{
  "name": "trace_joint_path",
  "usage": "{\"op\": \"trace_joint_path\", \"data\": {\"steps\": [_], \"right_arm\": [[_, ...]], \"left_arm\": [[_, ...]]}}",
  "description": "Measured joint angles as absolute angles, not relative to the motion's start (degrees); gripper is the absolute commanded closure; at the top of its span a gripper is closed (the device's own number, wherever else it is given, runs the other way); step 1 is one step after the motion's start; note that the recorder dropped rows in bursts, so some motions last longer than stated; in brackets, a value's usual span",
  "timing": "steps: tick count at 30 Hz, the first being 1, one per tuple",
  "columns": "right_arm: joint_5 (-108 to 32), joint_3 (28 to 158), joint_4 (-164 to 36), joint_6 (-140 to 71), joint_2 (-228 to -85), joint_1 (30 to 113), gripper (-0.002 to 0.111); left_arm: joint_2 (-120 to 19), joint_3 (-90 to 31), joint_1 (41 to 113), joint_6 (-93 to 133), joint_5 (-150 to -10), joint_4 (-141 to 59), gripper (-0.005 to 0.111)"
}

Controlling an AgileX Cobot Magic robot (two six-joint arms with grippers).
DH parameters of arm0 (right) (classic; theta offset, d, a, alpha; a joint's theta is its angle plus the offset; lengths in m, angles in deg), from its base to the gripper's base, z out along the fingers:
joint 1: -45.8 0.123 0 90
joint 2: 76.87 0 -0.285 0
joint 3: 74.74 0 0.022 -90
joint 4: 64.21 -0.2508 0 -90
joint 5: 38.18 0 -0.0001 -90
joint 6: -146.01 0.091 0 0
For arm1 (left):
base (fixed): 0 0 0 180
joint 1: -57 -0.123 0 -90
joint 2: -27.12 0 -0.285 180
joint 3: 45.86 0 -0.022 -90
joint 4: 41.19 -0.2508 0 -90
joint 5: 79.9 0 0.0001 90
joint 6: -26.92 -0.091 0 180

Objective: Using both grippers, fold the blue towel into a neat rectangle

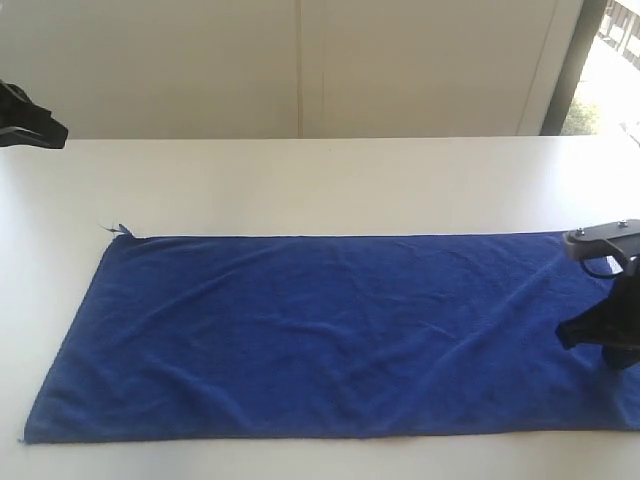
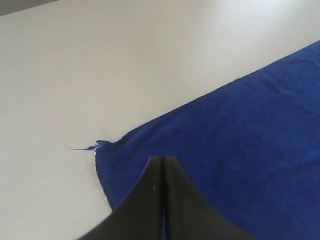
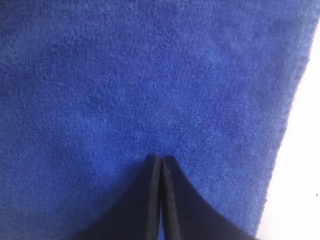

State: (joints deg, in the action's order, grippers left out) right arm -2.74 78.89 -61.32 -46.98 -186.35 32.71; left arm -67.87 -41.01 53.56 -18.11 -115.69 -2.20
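A white table is seen, on which a blue towel is spread flat in one long rectangle, lightly creased; a loose thread is trailed from its far left corner

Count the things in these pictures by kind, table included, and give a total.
Royal-blue terry cloth towel: 1
Black narrow-fingered grippers, left and right: 2
White flat table: 1
Total: 4
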Motion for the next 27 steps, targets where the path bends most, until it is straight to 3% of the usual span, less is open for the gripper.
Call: {"op": "trace_joint_path", "data": {"steps": [27], "right_arm": [[0.86,78.33,-55.08,-41.63,-187.26,32.83,0.108]], "left_arm": [[-67.87,-41.01,53.56,-18.28,-115.02,-2.2,0.107]]}}
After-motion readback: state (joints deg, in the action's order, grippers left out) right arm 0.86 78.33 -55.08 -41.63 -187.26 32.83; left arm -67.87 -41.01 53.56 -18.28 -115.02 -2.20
